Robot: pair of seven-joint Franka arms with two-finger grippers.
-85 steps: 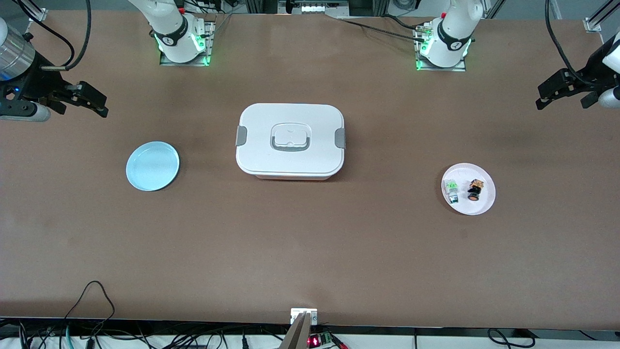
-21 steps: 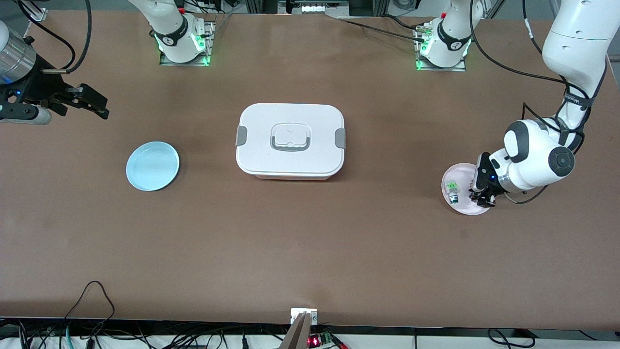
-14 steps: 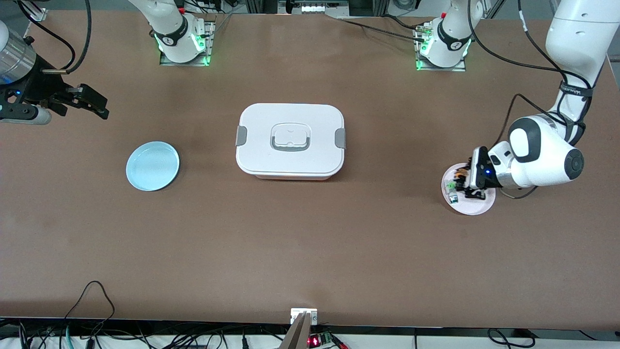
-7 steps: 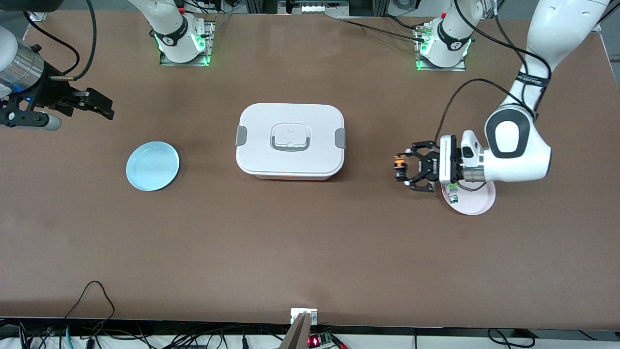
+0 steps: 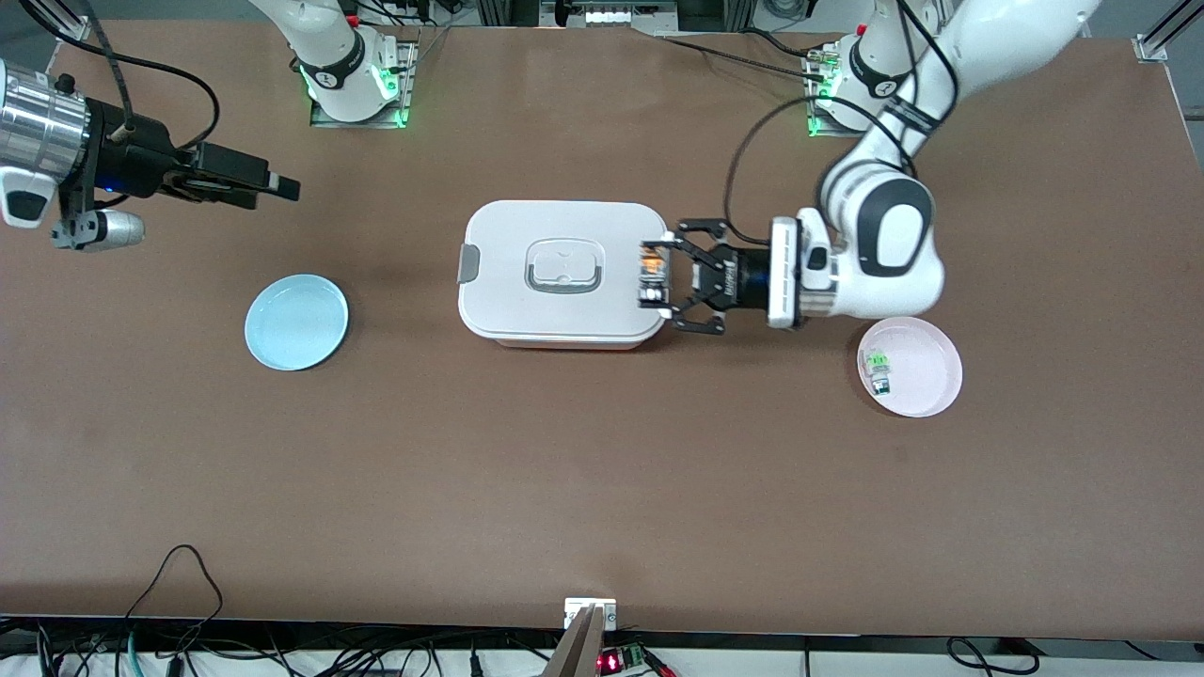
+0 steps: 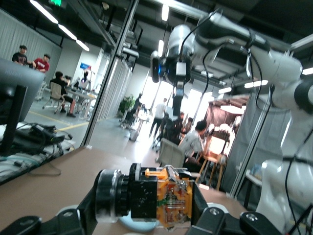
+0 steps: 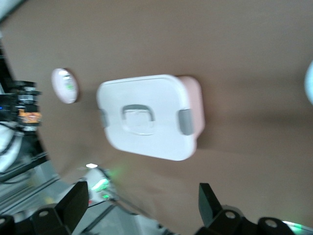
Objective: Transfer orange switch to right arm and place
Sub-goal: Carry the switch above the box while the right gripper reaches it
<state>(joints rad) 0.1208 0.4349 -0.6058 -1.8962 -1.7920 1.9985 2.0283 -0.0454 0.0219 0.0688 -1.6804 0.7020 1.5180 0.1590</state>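
The orange switch hangs over the white box's edge at the left arm's end, and my left gripper is shut on it. In the left wrist view the switch lies sideways between the black fingers, its black barrel at one side and its orange rear block at the other. My right gripper, slim and black, is up over the table toward the right arm's end and points at the box. It is open, and in the right wrist view nothing lies between its fingers.
The lidded white box stands mid-table. A light blue plate lies toward the right arm's end. A pink plate at the left arm's end holds a small green-and-silver switch.
My left gripper has lifted the orange switch off the pink plate and carried it over to the box. The right gripper has turned and reached in toward the middle.
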